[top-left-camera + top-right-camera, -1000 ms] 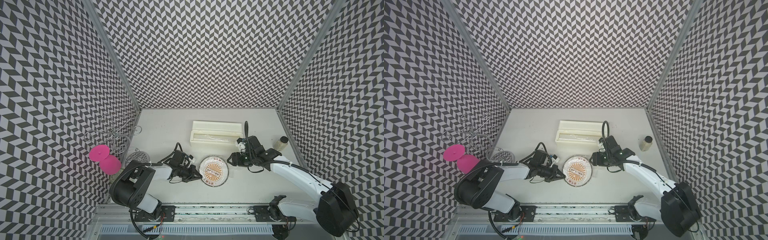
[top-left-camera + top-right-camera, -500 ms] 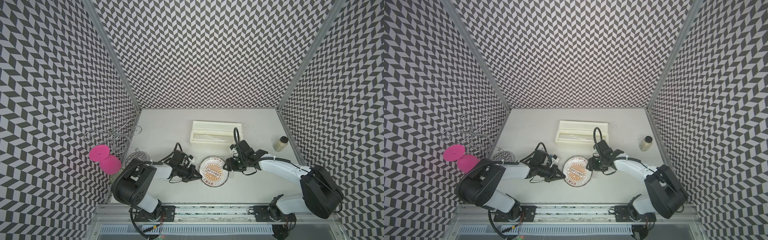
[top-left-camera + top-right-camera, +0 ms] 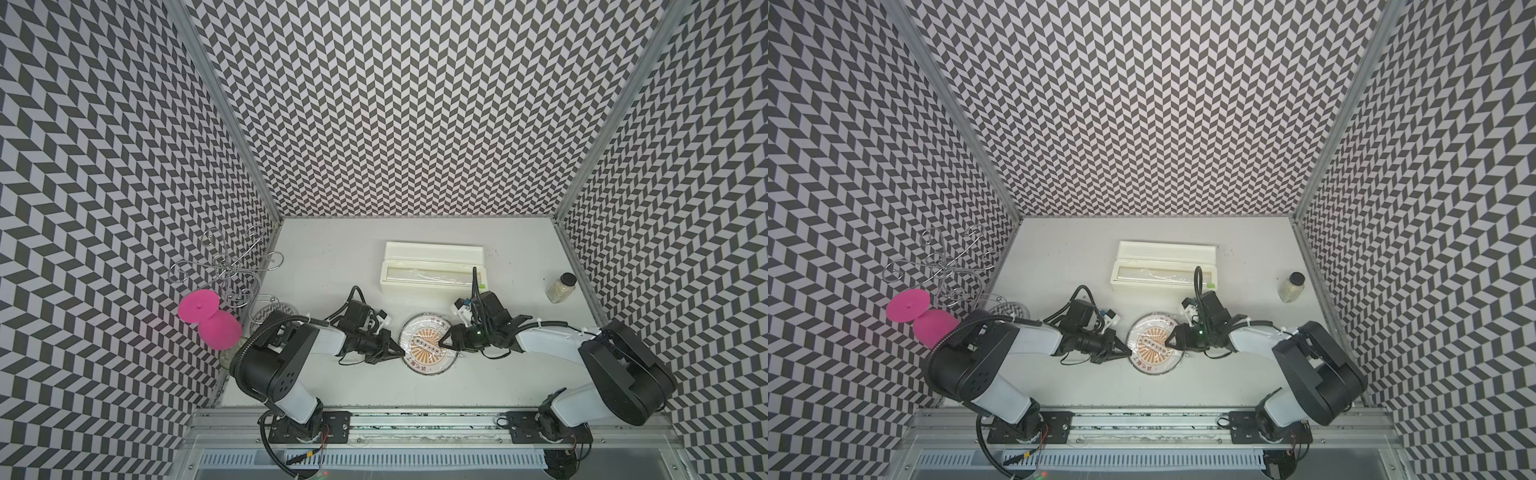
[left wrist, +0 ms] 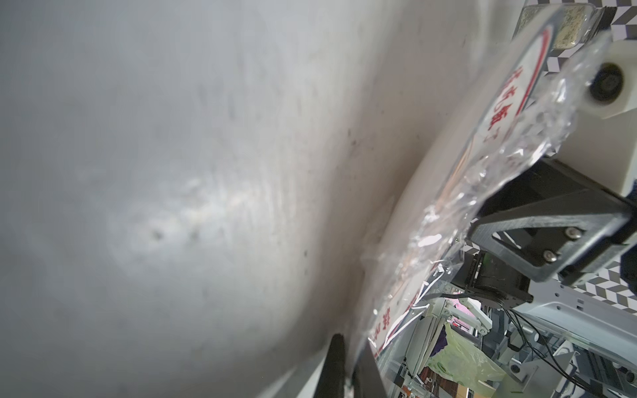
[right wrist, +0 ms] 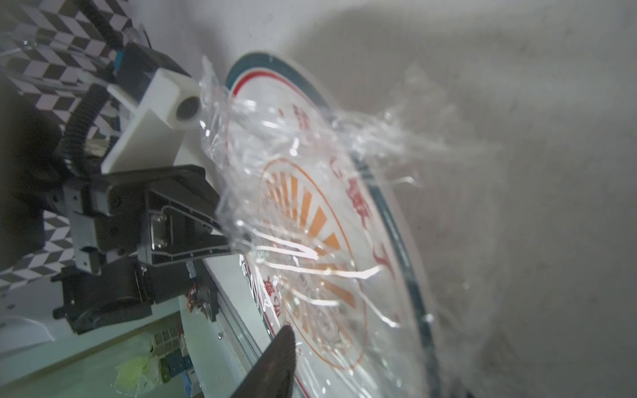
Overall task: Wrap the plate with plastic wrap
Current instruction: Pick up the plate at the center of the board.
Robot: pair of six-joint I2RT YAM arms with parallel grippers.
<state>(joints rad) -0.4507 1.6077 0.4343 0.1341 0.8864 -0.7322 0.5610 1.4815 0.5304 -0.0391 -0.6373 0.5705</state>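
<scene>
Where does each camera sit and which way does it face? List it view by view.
Top views: high overhead, looking down at the pale grey table; both arms whole, left gripper and right gripper flanking the round white plate with orange sunburst centre.
Left wrist: low, facing across the plate toward the right gripper; own dark fingertips at the edge.
Right wrist: low, facing across the plate toward the left gripper; one own fingertip shows.
Shared: both wrist views show clear crinkly plastic wrap on the plate.
</scene>
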